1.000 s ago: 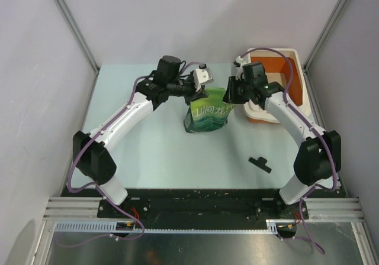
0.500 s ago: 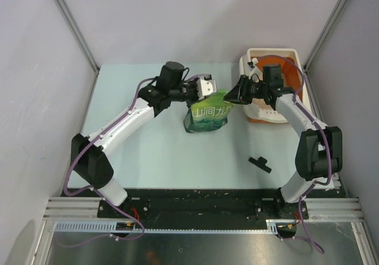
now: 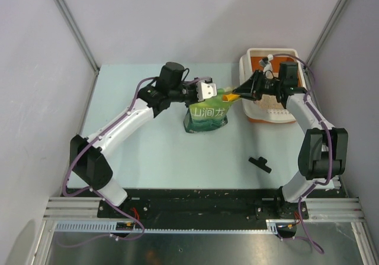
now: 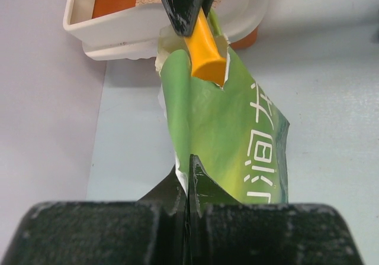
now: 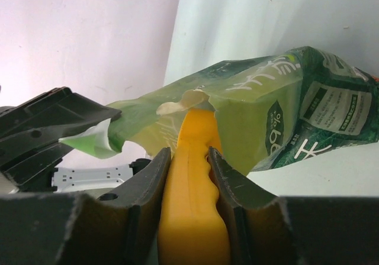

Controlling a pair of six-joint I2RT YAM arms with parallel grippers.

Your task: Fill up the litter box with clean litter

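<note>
Table (image 3: 148, 152), near right: a small black piece (image 3: 259, 164) lies flat, well apart from everything else.

Mid-table: a green bag (image 3: 206, 116) stands with its base on the surface and its torn mouth turned toward the right side.

Left gripper (image 4: 188, 165): jaws pressed together on a thin flap of the bag's top edge, with no gap visible between the fingers in the left wrist view. The bag stands below the fingers, printed face toward the near side.

Right gripper (image 5: 189, 154): jaws clamped on the handle of an orange scoop (image 5: 192, 217), one finger on each side of it. The scoop runs forward from the fingers to the bag's mouth, and its far end sits inside the torn opening. How deep it reaches cannot be told. In the top view the scoop shows as a short orange stub between the bag and the right gripper.

Far right corner: the litter box (image 3: 243, 64), with orange walls and a white rim, stands just beside the bag and behind the right gripper. Litter (image 3: 275, 102), pale and sandy, covers the near part of its floor. The far part shows bare orange.
</note>
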